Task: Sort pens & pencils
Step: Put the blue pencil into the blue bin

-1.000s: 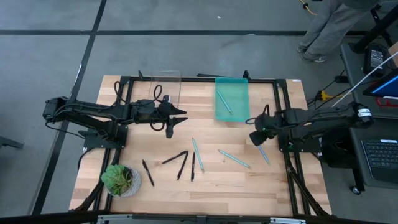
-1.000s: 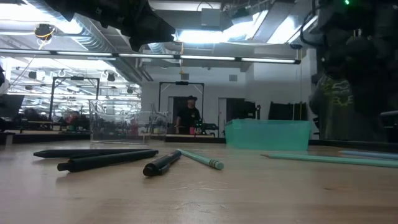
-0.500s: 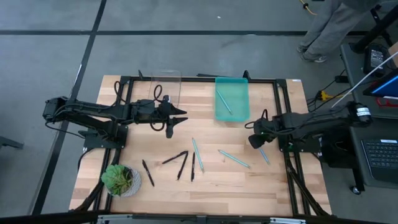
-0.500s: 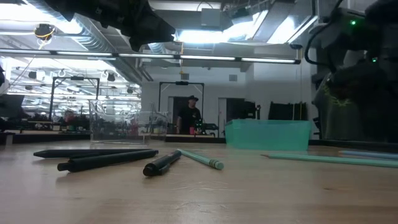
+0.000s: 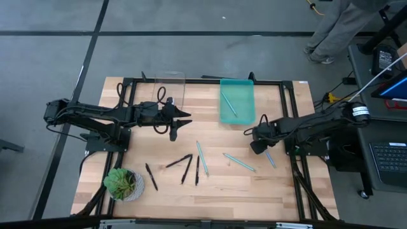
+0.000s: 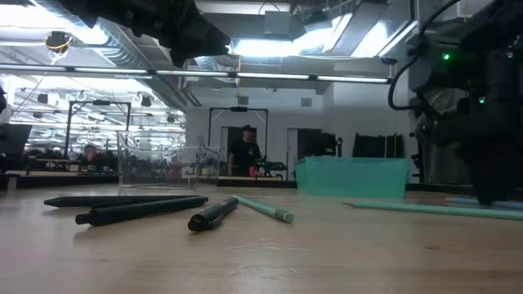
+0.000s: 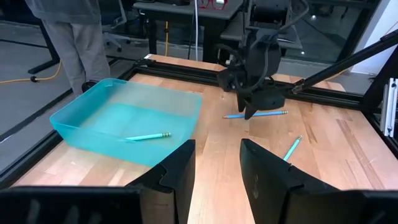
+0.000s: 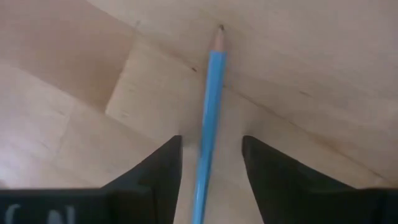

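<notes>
Right pincer (image 8: pixel 209 171) low near counter's (image 5: pixel 254 191) right edge, fingers spread, straddling a blue pencil (image 8: pixel 209 106), not gripping. Left pincer (image 5: pixel 181 119) open, empty, by clear box (image 5: pixel 169 86).

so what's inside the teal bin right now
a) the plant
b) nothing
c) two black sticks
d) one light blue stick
d: the teal bin holds a single light blue stick lying on its floor, also seen in the left wrist view; the black sticks lie out on the table.
</notes>
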Robot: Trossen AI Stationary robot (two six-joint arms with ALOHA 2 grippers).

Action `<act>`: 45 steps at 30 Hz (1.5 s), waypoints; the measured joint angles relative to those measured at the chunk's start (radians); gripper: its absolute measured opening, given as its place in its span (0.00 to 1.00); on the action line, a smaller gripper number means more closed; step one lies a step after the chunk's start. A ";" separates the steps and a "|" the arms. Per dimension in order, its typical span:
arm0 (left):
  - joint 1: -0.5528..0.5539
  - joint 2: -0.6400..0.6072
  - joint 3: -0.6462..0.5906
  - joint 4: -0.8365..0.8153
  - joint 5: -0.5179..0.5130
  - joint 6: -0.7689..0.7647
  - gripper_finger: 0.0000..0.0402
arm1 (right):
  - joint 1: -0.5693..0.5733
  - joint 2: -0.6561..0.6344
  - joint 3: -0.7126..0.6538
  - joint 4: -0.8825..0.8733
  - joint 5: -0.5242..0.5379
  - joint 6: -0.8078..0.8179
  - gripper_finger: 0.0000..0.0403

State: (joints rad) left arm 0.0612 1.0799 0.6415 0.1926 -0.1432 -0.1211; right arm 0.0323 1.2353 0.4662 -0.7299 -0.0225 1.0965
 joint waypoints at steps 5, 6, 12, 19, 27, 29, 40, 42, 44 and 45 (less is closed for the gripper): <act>0.000 0.000 0.000 -0.002 0.000 0.000 0.30 | 0.019 0.072 0.015 -0.005 0.014 0.013 0.39; 0.000 0.000 0.000 -0.002 -0.001 0.000 0.30 | 0.025 0.075 0.016 -0.006 0.023 0.024 0.39; 0.000 0.000 0.000 -0.004 -0.001 0.000 0.30 | 0.044 0.075 0.026 -0.005 0.049 0.025 0.38; 0.000 0.000 0.000 -0.011 -0.001 0.000 0.30 | 0.044 0.089 0.030 0.006 0.049 0.028 0.28; 0.000 0.000 0.000 -0.028 -0.001 0.000 0.30 | 0.044 0.090 0.030 0.031 0.046 0.025 0.04; 0.000 0.000 0.000 -0.027 -0.001 0.000 0.30 | 0.044 0.090 0.030 0.031 0.049 0.025 0.04; 0.000 0.000 0.000 -0.027 -0.002 0.000 0.30 | 0.041 -0.001 0.049 0.001 0.086 -0.026 0.03; 0.000 0.000 0.000 -0.027 -0.002 0.000 0.30 | 0.041 -0.029 0.059 0.004 0.084 -0.031 0.03; 0.000 0.000 0.000 -0.027 -0.002 0.000 0.30 | 0.042 -0.060 0.067 -0.004 0.075 -0.040 0.03; 0.000 0.000 0.000 -0.027 -0.002 0.000 0.30 | 0.042 -0.077 0.075 -0.006 0.072 -0.049 0.03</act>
State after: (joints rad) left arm 0.0612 1.0798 0.6415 0.1654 -0.1452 -0.1207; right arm 0.0738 1.1587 0.5416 -0.7360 0.0499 1.0478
